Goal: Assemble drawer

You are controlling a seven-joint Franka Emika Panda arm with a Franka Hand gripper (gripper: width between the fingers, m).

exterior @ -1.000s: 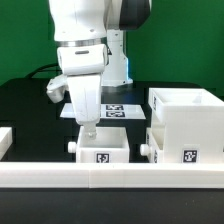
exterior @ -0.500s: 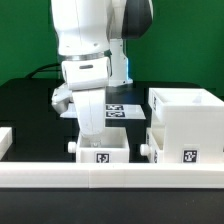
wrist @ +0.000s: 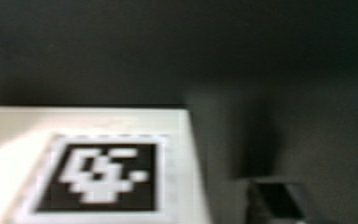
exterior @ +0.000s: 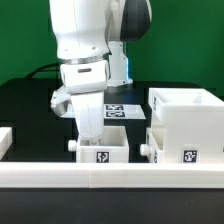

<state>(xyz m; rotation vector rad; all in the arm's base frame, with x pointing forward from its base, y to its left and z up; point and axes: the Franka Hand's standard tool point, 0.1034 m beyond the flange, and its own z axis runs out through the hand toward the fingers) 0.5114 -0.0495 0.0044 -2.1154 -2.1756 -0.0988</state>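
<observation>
The claw (exterior: 91, 135) hung straight down from the white robot arm (exterior: 84, 40), its tips reaching into or just behind the small white open-top plastic tray (exterior: 101, 148) with a side knob, which sat on the black worktop (exterior: 30, 105); whether its fingers were apart or together could not be told from either view. The exterior view alone showed the large white boxy housing (exterior: 188, 125) at its right, a second knobbed part (exterior: 176, 150) low at its left side, the long low white rail (exterior: 110, 178) along the front, and the flat printed tag sheet (exterior: 118, 111) behind. The wrist view showed only a blurred white surface with a black-and-white square tag (wrist: 101, 176) and one dark fingertip (wrist: 275, 197).
</observation>
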